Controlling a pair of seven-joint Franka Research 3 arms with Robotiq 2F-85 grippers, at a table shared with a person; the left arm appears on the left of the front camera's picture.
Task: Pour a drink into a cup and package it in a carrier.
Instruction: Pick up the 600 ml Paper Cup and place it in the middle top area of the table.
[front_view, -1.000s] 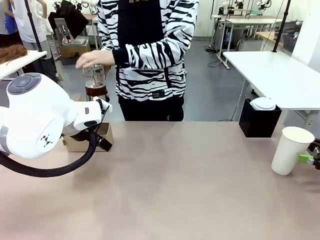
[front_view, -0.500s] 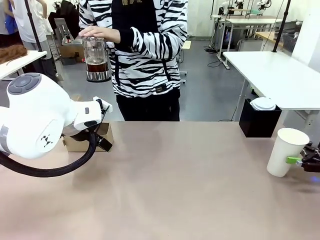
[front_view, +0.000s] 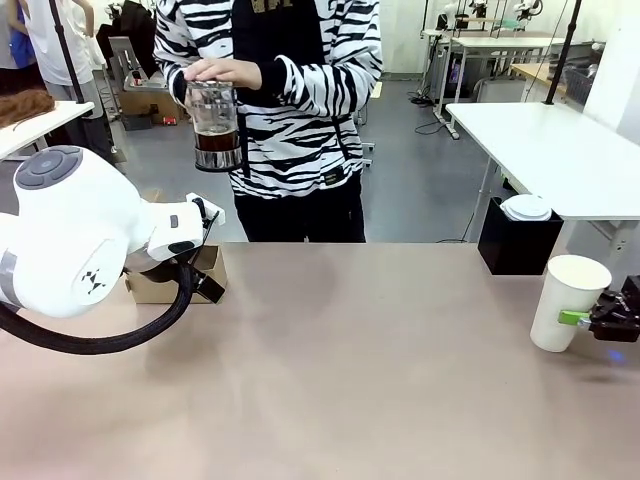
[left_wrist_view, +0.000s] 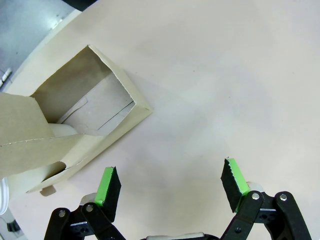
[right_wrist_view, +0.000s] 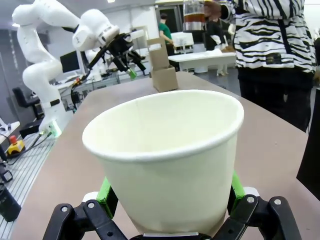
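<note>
The cup (front_view: 568, 300) is a white paper cup with an open top and no lid, standing at the table's right edge. My right gripper (front_view: 580, 319) is closing on the cup (right_wrist_view: 167, 160), with green pads on both sides of its wall. Dark reddish-brown drink fills the lower part of a clear glass jug (front_view: 214, 125) that the person's hand holds in the air beyond the far edge. At the table's left stands the brown cardboard carrier (front_view: 172, 284), partly behind my left arm. My left gripper (left_wrist_view: 172, 172) hangs open over bare table beside the carrier (left_wrist_view: 85, 120).
A black box (front_view: 512, 248) with a stack of white lids (front_view: 526, 207) stands past the far right corner. The person (front_view: 290, 110) stands at the far edge, left of centre. My left arm (front_view: 80, 240) bulks over the left side. A white table (front_view: 560, 150) lies behind at the right.
The person lifted the jug from low at the left and carried it up and right. My right gripper began to close on the cup and shifted it slightly left. The left arm stayed still.
</note>
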